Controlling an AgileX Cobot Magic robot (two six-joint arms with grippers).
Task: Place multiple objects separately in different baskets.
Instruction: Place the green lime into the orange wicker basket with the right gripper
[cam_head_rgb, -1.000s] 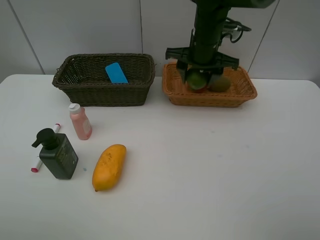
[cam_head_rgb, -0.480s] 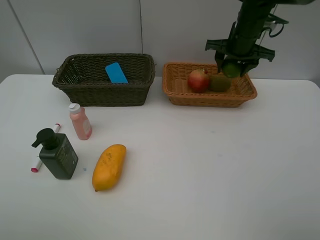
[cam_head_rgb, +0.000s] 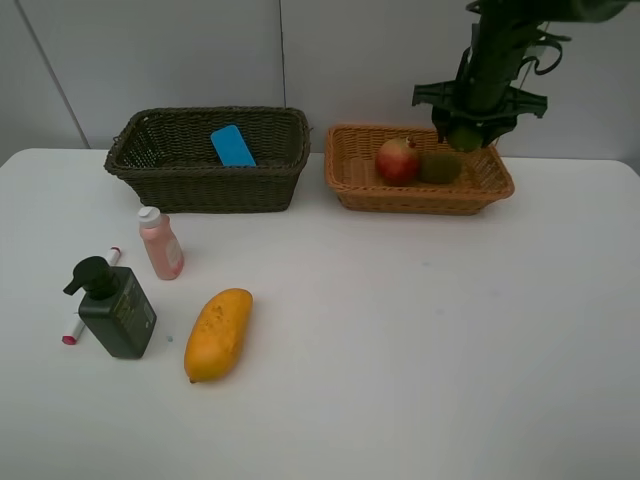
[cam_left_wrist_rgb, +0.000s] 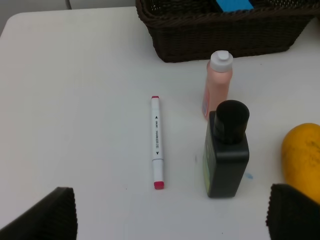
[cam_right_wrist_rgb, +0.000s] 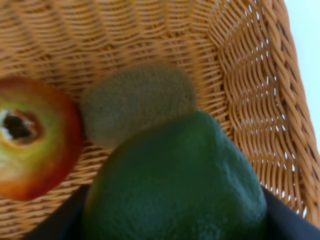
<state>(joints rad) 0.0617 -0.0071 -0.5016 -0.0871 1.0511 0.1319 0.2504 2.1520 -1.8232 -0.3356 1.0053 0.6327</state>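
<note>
Right arm, far edge of the tabletop (cam_head_rgb: 420, 330), toward the right corner: right fingers (cam_right_wrist_rgb: 292, 220) pinch the green lime (cam_head_rgb: 465, 136) from both sides and hold it over the right end of the orange-tan basket (cam_head_rgb: 420, 205). In the right wrist view the lime hangs just beside the brown kiwi (cam_right_wrist_rgb: 137, 102), and the red-green mango (cam_right_wrist_rgb: 35, 135) lies on the kiwi's other side. Both fruits are already in that basket.

Step in hand, as I judge it: dropping off the lime. Next move calls for a short descent into the bare wicker beside the kiwi, then spreading the fingers without knocking the basket wall. The lime looks round enough to roll.

Left arm: left fingers (cam_left_wrist_rgb: 57, 215) are spread wide and hold nothing. They hover near the left edge above the white-pink marker (cam_left_wrist_rgb: 157, 142), the dark-green pump bottle (cam_left_wrist_rgb: 227, 150) and the pink bottle (cam_left_wrist_rgb: 217, 85).

The blue eraser block (cam_head_rgb: 232, 145) sits in the dark basket (cam_head_rgb: 200, 190) at the far edge, toward the left corner. The yellow-orange mango (cam_head_rgb: 218, 333) lies on the tabletop, not yet sorted.
</note>
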